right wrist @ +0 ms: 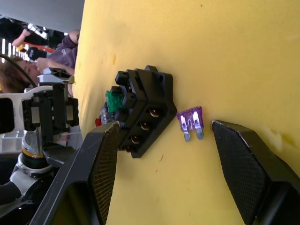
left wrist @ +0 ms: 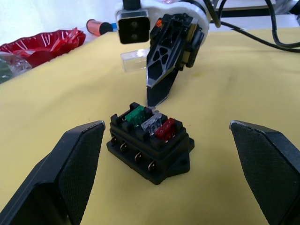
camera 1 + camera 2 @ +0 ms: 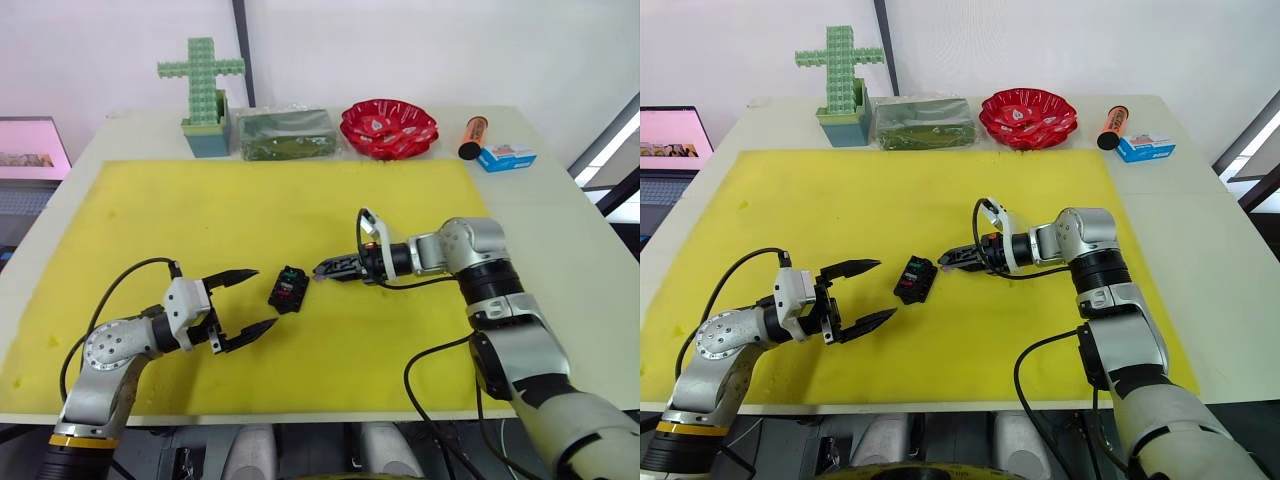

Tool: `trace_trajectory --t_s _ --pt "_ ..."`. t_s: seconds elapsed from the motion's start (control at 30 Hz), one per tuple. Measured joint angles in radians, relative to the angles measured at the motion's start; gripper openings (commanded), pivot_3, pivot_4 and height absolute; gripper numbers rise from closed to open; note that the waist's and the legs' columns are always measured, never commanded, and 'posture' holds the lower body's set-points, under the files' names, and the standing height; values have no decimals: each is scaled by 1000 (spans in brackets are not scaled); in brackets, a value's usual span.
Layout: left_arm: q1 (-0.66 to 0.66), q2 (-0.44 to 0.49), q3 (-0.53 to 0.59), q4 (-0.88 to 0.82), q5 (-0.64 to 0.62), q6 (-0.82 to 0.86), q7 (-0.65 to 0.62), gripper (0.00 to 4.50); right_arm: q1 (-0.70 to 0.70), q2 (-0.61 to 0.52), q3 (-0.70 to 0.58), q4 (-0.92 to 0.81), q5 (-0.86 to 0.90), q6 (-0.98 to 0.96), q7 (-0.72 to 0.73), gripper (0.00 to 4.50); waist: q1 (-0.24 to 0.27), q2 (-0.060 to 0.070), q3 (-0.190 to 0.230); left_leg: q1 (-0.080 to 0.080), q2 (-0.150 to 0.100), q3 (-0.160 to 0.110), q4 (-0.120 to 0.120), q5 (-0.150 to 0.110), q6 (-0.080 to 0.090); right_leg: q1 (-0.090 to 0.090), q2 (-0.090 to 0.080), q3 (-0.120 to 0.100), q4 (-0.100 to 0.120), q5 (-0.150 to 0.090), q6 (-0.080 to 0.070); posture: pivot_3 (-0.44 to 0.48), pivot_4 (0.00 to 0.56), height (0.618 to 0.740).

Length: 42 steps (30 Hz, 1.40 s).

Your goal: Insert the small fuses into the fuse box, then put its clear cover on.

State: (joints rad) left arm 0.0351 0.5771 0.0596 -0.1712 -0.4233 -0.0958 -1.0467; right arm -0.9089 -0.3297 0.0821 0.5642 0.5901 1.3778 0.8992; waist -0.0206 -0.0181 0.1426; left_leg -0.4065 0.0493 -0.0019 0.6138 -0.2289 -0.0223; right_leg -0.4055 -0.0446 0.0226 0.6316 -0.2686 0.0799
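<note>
Three fuses seem seated in the fuse box [image 2: 150,147]; the right tool [image 1: 180,164], open, must grasp the purple fuse [image 1: 191,120], while the left tool [image 3: 246,300] waits open.

Lighting: bright, even, diffuse. Shadows: soft, faint beneath fuse box [image 2: 150,145]. Glare: mild, white wall. Blur: near fingers [image 2: 77,164] soft.

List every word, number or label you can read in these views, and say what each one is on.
No text is readable.
Blue-and-white carton: print too small to read.
Orange tube: marking blurred.
Screen at the table's left: picture only, unreadable.
Fuse box and purple fuse: no legible marking.
</note>
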Motion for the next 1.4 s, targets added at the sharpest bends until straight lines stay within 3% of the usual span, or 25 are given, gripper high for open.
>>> trace_trajectory --t_s 0.17,0.27,0.53,0.83,1.0,1.1,1.23,1.4 --pt "1 0 0 0 0 1 3 4500 -3 11 10 10 -18 -18 11 3253 -1 0 0 0 0 0 0 0 0 0 0 0 0 0 0 0 150 740" --pt "1 0 0 -1 0 2 4 4500 -3 16 16 11 -28 -28 12 2737 -1 0 0 0 0 0 0 0 0 0 0 0 0 0 0 0 150 740" --pt "1 0 0 -12 0 8 7 4500 12 34 26 10 -71 -68 -21 10 0 0 0 0 0 0 0 0 0 0 0 0 0 0 0 0 150 740" --pt "3 0 0 -29 0 27 8 4500 71 30 -30 -83 -58 -26 -70 10 8 -2 -1 0 0 0 0 0 0 1 -1 0 0 0 0 0 150 740" --pt "16 2 0 -35 0 28 8 4500 173 40 -238 -296 6 148 -192 10 17 -2 -1 -2 -1 -1 0 0 0 1 -2 0 -1 0 0 0 150 740" --pt "33 3 1 -40 -1 29 9 4500 283 77 -421 -482 106 215 -340 10 16 -2 -1 -2 -1 -1 0 0 0 1 -2 0 -2 0 0 0 150 740" --pt "42 6 2 -46 -2 30 8 4500 485 250 -633 -816 310 230 -688 10 7 -1 -1 -1 0 -2 -1 0 0 0 0 0 -1 0 -1 0 150 740" --pt "46 10 3 -49 -2 31 7 4500 676 296 -676 -996 647 230 -1025 10 -1 0 0 -1 1 -1 -1 0 0 0 0 0 -1 -2 -4 0 150 740"
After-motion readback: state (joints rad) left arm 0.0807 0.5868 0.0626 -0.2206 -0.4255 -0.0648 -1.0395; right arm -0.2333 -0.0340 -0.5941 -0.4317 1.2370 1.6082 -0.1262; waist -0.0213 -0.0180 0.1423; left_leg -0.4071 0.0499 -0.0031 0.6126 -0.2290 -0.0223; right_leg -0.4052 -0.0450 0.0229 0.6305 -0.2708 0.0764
